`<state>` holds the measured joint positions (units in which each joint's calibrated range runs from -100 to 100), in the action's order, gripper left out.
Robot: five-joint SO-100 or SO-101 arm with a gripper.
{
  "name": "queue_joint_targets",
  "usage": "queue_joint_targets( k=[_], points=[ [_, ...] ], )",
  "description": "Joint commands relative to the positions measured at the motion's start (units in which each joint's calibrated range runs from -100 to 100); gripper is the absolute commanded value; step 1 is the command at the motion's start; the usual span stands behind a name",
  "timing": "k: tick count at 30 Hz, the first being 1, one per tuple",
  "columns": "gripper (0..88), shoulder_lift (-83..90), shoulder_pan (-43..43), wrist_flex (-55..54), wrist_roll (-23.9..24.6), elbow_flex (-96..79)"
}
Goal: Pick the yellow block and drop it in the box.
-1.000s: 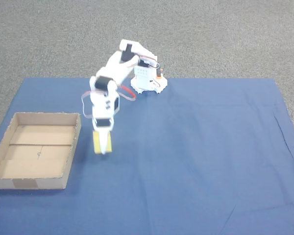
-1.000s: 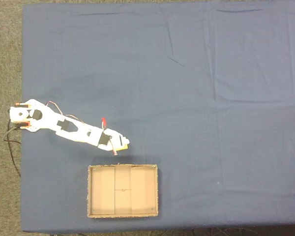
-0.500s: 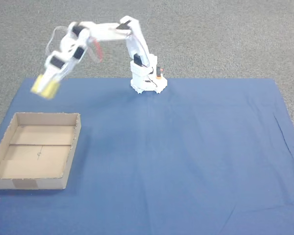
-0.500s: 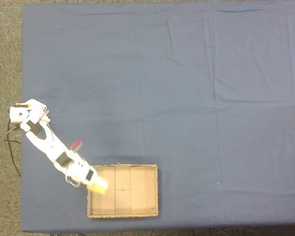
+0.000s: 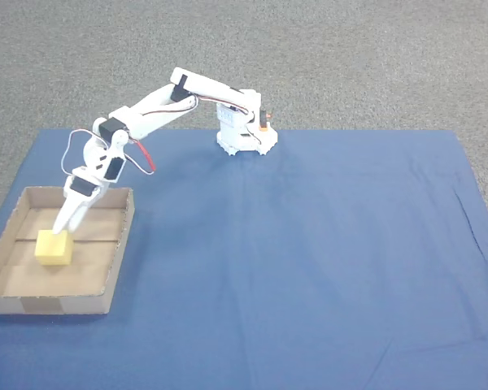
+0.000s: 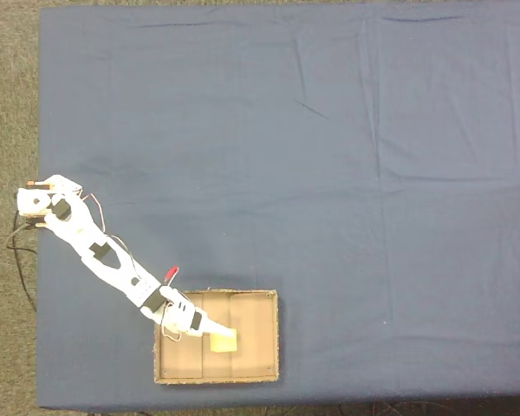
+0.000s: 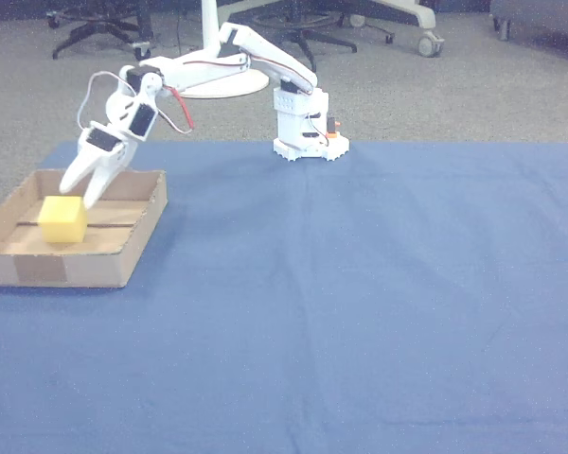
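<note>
The yellow block point(image 5: 53, 248) rests on the floor of the box point(image 5: 49, 305), a shallow brown cardboard tray at the left of the blue cloth. My gripper point(image 5: 65, 226) hangs just above the block, pointing down into the tray, its fingers spread and holding nothing. From above, the block point(image 6: 224, 342) lies near the middle of the box point(image 6: 258, 347), with the gripper point(image 6: 213, 329) at its left edge. In the other view the gripper point(image 7: 79, 192) stands open above and behind the block point(image 7: 62, 219), inside the box point(image 7: 57, 268).
The arm's white base point(image 5: 244, 134) stands at the far edge of the blue cloth point(image 5: 309, 260). Grey carpet surrounds the table. Chair bases point(image 7: 293, 19) stand on the floor behind. The cloth to the right of the box is open room.
The arm swung the block from above the cloth, up and over to the box, then lowered. The gripper has opened and the block now lies in the box.
</note>
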<state>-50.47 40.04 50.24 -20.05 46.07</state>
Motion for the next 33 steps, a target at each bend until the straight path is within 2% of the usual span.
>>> queue_joint_targets(
  k=[1, 5, 6, 7, 8, 10, 11, 13, 15, 17, 19, 23, 33],
  points=[
    [48.3, 10.75, -1.07, 1.48, 0.10, -9.78],
    [26.4, 49.41, -6.97, -4.31, 3.52, -50.14],
    [18.0, 61.99, -9.57, -8.52, 4.25, -61.91],
    [4.8, 72.80, -13.34, -11.25, 3.17, -71.95],
    [0.2, 84.20, -17.74, -12.66, 1.71, -82.09],
    [0.2, 104.46, -28.68, -17.54, 2.39, -101.82],
    [0.2, 114.08, -34.42, -21.17, 4.44, -112.58],
    [0.2, 128.69, -41.81, -21.26, 10.01, -127.24],
    [0.2, 139.07, -43.86, -17.04, 17.44, -136.93],
    [0.2, 144.81, -43.86, -14.15, 20.71, -142.72],
    [0.2, 147.26, -43.46, -11.58, 20.81, -145.80],
    [0.2, 148.02, -43.86, -2.49, 17.83, -145.80],
    [0.2, 148.02, -41.65, -2.49, 19.98, -145.80]
  ],
)
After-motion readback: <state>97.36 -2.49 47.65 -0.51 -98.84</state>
